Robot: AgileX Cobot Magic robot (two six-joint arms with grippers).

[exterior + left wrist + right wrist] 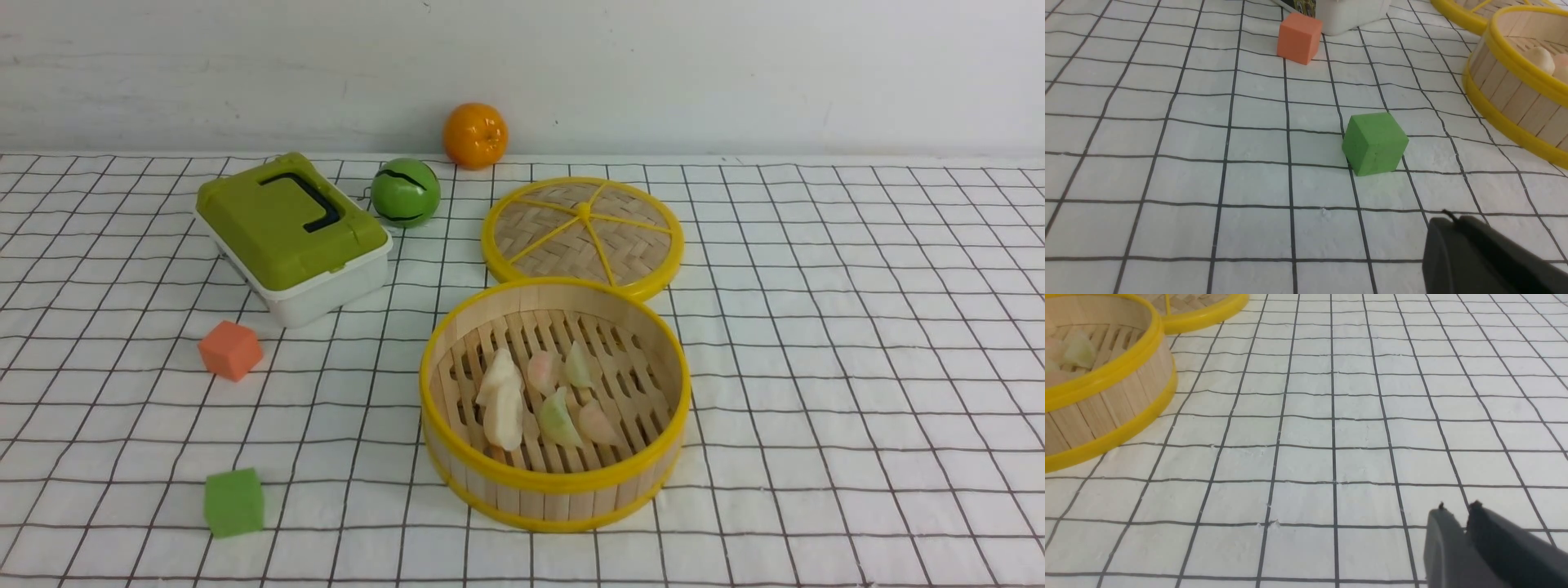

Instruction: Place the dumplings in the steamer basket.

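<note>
The steamer basket point(555, 490) stands upright at the middle of the checked cloth. Several dumplings point(504, 408), white, pinkish and light green, lie on its slatted floor. Neither arm shows in the front view. In the left wrist view my left gripper point(1449, 220) hovers over bare cloth with its dark fingers pressed together and nothing between them; the basket's wall point(1515, 102) is off to one side. In the right wrist view my right gripper point(1455, 508) has a narrow gap between its tips and holds nothing; the basket point(1106, 396) lies well away from it.
The flat woven lid point(582, 237) lies just behind the basket. A green-lidded white box point(290, 233), a green ball point(406, 193) and an orange point(475, 135) sit at the back left. An orange cube point(230, 349) and a green cube point(233, 501) lie left of the basket.
</note>
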